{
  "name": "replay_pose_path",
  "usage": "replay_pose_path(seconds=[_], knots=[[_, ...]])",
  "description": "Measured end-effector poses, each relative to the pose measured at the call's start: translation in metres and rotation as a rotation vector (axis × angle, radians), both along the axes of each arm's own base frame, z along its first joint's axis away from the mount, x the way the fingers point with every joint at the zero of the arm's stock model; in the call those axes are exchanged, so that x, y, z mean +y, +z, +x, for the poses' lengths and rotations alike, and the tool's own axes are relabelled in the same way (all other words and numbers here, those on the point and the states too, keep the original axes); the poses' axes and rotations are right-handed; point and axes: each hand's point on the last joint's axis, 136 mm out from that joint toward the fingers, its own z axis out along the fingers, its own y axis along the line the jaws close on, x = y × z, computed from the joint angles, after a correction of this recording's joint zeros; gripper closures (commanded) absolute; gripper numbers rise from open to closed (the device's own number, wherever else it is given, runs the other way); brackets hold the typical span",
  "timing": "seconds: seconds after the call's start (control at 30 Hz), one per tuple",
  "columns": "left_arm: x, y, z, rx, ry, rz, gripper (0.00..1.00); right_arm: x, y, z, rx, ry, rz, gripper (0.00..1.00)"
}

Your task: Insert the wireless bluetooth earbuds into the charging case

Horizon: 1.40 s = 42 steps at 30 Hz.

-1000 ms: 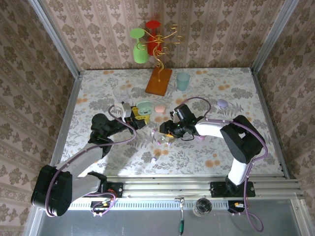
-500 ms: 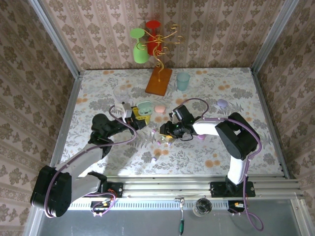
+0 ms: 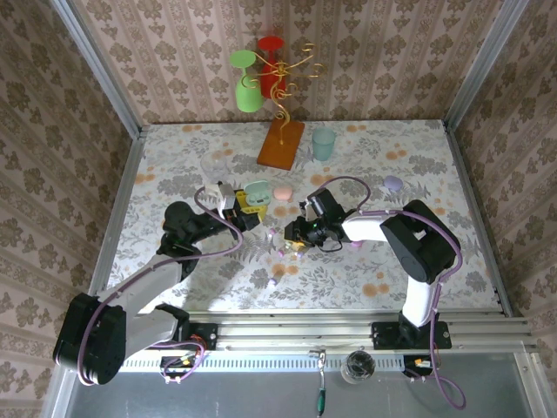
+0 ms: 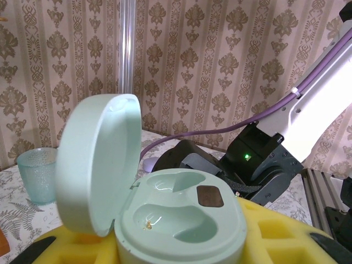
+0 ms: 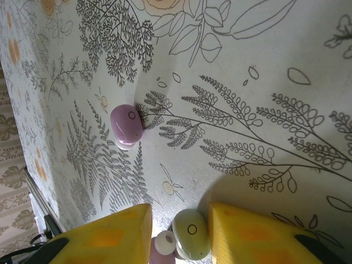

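Top view: left gripper [image 3: 235, 207], centre-left, jaws clenched on the open charging case [image 3: 256, 193]; right gripper [image 3: 294, 240] low over the counter [image 3: 418, 157].
Left wrist: case wells look empty.
Right wrist: jaws apart astride the green earbud [image 5: 191, 241], lower centre, not yet gripping. Advice: centre it, clamp gently.

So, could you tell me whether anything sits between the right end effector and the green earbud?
Yes: the green earbud lies between the right end effector's yellow fingers, but a smaller purple-and-white earbud sits beside it, between it and one finger.
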Motion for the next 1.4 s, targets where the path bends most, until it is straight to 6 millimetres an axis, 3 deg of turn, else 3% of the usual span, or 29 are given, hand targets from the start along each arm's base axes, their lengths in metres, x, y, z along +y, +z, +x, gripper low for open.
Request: replay_pose_path(seconds=[1.17,1.4], knots=[[0.000,-0.004,0.007,-0.011,0.041,0.011,0.66,0.002,-0.005,-0.013,0.026,0.063,-0.030,0.77],[-0.008,-0.017,0.006,-0.074,0.084,0.066,0.65,-0.005,-0.002,-0.014,0.023,0.053,-0.068,0.78]])
